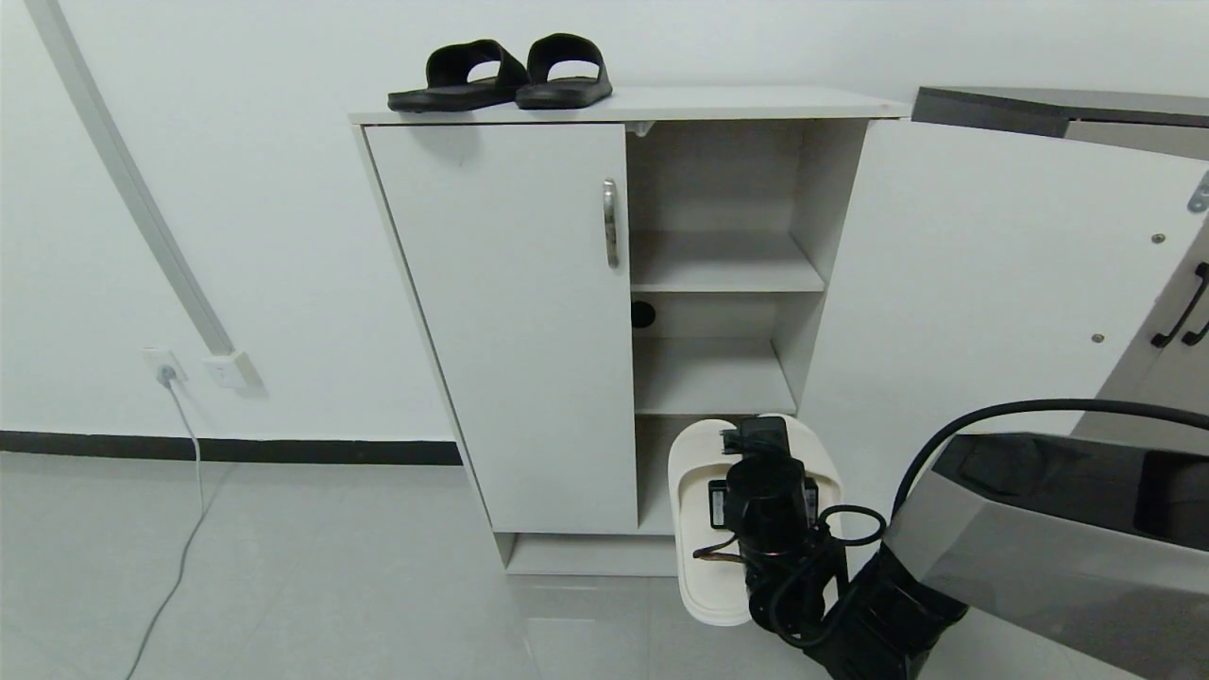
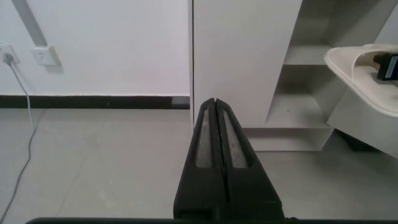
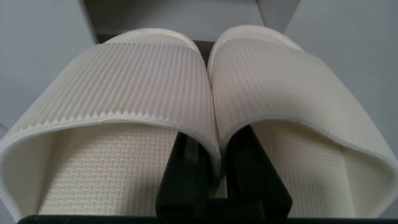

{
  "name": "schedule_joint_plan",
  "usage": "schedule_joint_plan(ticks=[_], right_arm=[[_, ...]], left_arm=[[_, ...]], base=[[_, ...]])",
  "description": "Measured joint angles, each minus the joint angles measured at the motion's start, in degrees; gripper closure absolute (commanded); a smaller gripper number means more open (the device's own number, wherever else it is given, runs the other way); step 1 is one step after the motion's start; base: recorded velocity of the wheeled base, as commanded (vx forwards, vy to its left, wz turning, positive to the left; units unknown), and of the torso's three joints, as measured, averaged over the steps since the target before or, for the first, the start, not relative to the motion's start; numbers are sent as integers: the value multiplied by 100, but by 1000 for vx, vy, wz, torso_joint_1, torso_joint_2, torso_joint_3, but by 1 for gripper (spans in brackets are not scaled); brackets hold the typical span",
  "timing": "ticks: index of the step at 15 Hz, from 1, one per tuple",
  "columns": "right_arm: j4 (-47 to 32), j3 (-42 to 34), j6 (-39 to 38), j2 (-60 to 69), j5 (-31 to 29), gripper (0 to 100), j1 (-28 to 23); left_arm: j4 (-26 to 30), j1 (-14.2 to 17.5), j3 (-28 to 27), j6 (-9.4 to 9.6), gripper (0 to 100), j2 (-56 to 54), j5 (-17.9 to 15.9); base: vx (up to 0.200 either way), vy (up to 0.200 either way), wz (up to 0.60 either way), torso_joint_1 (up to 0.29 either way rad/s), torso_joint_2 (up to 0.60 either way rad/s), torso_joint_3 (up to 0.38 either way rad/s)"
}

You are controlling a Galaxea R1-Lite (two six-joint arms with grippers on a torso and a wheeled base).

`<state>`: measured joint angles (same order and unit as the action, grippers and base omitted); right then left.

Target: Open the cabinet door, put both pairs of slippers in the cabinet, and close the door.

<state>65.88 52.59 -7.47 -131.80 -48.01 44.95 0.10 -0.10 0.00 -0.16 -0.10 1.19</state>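
A white cabinet (image 1: 510, 331) stands against the wall, its right door (image 1: 982, 274) swung wide open and its left door shut. A pair of black slippers (image 1: 501, 76) rests on the cabinet top. My right gripper (image 1: 760, 439) is shut on a pair of cream white slippers (image 1: 694, 491), held side by side just in front of the bottom compartment. In the right wrist view its fingers (image 3: 186, 168) clamp the inner strap edges of the white slippers (image 3: 124, 93). My left gripper (image 2: 214, 106) is shut and holds nothing, out in front of the cabinet (image 2: 242, 56), pointing toward its lower left part.
Two bare shelves (image 1: 718, 264) show inside the open half. The shut left door carries a metal handle (image 1: 610, 222). A wall socket with a cable (image 1: 184, 529) is at the left. A grey cabinet (image 1: 1058, 109) stands right behind the open door.
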Motion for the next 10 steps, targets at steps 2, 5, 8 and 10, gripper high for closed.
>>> schedule_joint_plan(ticks=[2,5,8,10], right_arm=[[11,-11,0,-13,6,100,17],[11,-41,0,-30,41,100,4],[60,-48,-5,-44,66,100,17],[68,-48,-7,-50,74,100,12]], left_arm=[[0,0,0,0,100,2,-7],[0,0,0,6,100,2,-16],[-2,0,0,6,100,2,-18],[4,-1,0,13,100,2,-51]], base=[[0,0,0,0,0,0],[0,0,0,0,0,0],[0,0,0,-2,-2,-89],[0,0,0,0,2,-173]])
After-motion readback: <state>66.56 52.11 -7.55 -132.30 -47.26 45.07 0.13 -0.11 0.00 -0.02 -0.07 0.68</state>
